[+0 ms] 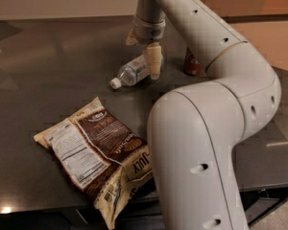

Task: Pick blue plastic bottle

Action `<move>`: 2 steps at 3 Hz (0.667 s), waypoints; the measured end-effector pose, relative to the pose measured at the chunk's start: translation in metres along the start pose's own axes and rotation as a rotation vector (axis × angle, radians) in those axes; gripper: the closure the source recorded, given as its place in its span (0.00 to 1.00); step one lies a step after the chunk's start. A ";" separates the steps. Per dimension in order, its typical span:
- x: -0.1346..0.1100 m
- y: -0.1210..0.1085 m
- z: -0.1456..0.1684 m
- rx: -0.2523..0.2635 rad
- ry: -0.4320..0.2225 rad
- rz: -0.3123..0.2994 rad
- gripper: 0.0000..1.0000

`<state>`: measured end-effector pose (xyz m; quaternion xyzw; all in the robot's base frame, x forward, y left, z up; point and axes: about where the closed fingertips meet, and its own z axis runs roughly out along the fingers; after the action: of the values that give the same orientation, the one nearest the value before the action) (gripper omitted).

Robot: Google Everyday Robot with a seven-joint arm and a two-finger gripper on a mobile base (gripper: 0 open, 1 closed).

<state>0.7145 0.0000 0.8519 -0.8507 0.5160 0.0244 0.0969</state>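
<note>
1. Target location. The blue plastic bottle lies on its side on the dark table, in the far middle of the surface. Its white cap points near-left; its base points far-right. The long axis therefore runs on a diagonal from near-left to far-right.

2. Gripper location. The gripper hangs from the arm directly over the base end of the bottle, its pale tip overlapping the far-right part of the body in the camera view. It is spread open, but I cannot tell whether it touches the plastic or hovers just above it.

3. Governing relation. The greater part of the bottle extends near-left from the gripper. I judge the gripper to sit toward one end, not over the middle of the length. A grasp here should close across the diagonal axis, not along it; a small shift near-left along the body would centre the hold.

4. Neighbouring items. A red can stands to the right of the gripper, partly hidden behind the arm and apart from the bottle. A snack bag lies near-left, well apart.
</note>
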 end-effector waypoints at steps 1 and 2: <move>0.000 -0.011 0.011 -0.017 0.037 -0.066 0.00; 0.004 -0.014 0.016 -0.032 0.063 -0.113 0.15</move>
<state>0.7301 0.0061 0.8374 -0.8803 0.4696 0.0005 0.0681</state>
